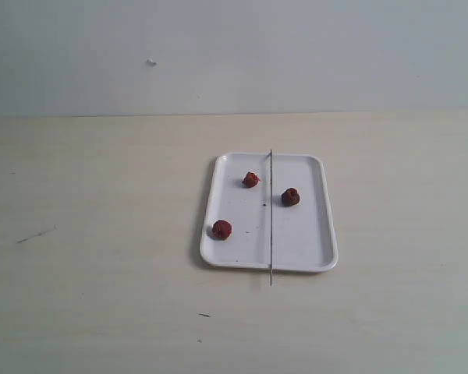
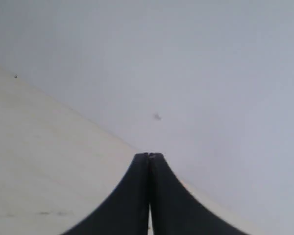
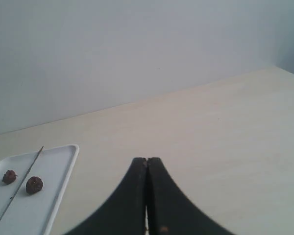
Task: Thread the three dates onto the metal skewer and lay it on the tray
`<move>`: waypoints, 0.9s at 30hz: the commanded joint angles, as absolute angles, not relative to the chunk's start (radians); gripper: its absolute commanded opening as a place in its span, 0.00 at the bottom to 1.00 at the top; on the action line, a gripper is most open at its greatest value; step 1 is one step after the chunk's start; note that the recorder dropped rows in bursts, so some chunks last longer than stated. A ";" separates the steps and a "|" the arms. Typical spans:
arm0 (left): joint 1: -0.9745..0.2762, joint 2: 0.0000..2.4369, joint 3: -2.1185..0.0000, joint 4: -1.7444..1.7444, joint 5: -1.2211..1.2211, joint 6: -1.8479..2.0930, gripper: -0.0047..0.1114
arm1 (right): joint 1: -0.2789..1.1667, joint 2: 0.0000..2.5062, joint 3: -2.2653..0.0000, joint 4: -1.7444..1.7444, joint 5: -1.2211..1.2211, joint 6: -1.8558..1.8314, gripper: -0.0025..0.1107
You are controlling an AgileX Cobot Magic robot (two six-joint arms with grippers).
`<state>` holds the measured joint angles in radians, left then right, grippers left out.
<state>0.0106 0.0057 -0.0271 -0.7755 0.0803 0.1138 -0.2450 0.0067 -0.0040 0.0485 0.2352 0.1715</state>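
You're looking at a staged test bench, most likely a robot lab or demo room; the exact kind of room can't be told. A pale, wood-grain worktop [image 1: 101,234] runs straight up to a plain grey-white wall [image 1: 312,54], which carries one small mark [image 1: 151,62]. The worktop shows a few dark scuffs [image 1: 36,234]. One white tray [image 1: 304,234] sits on it like a laid-out prop. Both your wrist cameras show that same wall and worktop.

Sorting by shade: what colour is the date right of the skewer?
Dark brown date; exterior view shows it best.
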 commanded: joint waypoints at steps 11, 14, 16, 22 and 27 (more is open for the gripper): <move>0.014 0.000 -0.026 -0.923 -0.575 -0.364 0.04 | -0.243 0.000 0.000 0.045 0.220 0.169 0.02; 0.014 0.051 -0.087 -0.755 -0.670 -0.548 0.04 | -0.243 0.000 0.000 0.045 0.220 0.169 0.02; 0.014 0.121 -0.161 -0.636 -0.674 -0.546 0.04 | -0.243 0.000 0.000 0.045 0.220 0.169 0.02; 0.014 0.482 -0.443 -0.073 -0.484 -0.606 0.04 | -0.243 0.000 0.000 0.045 0.220 0.169 0.02; -0.036 0.852 -0.682 0.260 0.072 -0.824 0.04 | -0.243 0.000 0.000 0.045 0.220 0.169 0.02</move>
